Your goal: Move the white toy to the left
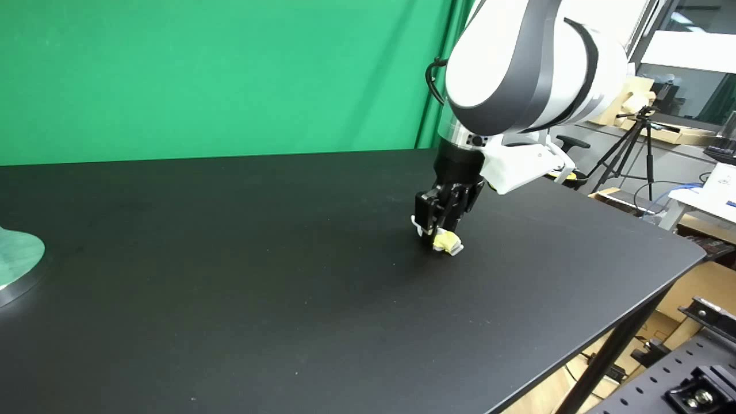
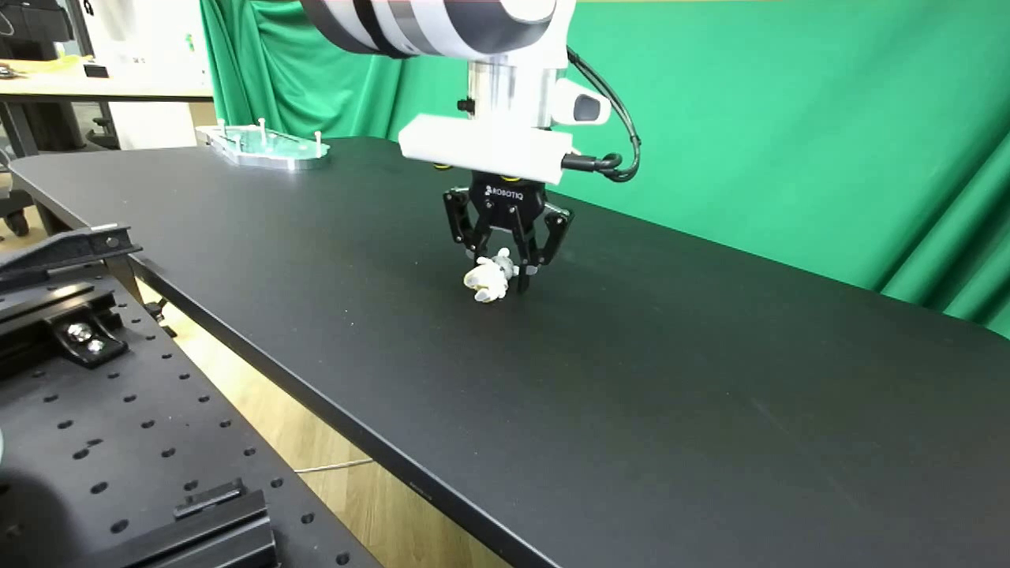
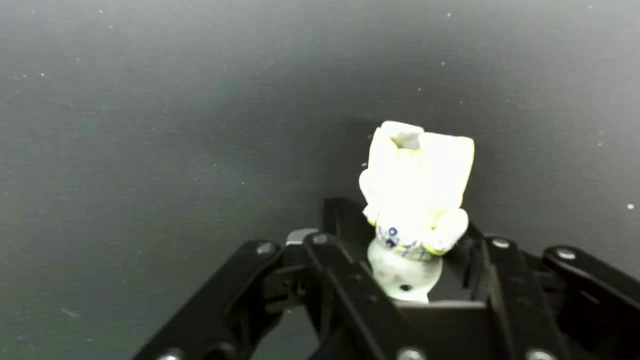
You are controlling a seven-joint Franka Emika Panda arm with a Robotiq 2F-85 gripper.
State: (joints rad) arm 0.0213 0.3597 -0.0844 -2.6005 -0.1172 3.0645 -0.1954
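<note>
The white toy (image 1: pixel 447 241) is a small white and pale yellow figurine with arms and a round head. It also shows in an exterior view (image 2: pixel 491 278) and in the wrist view (image 3: pixel 420 185). My gripper (image 3: pixel 410 225) is partly closed, with one finger on each side of the toy around its arms and neck. Both fingers appear to touch it. In both exterior views the gripper (image 1: pixel 432 241) (image 2: pixel 503 268) points down close to the black table (image 1: pixel 259 287). The toy lies tilted, feet outward. I cannot tell whether it touches the table. Part of its head is hidden by the gripper.
A pale green round disc (image 1: pixel 20 259) stands at the table's edge in an exterior view. A clear greenish plate with white posts (image 2: pixel 268 150) stands at the far end in an exterior view. A perforated metal board (image 2: pixel 158 426) runs beside the table. A green curtain (image 1: pixel 230 75) hangs behind.
</note>
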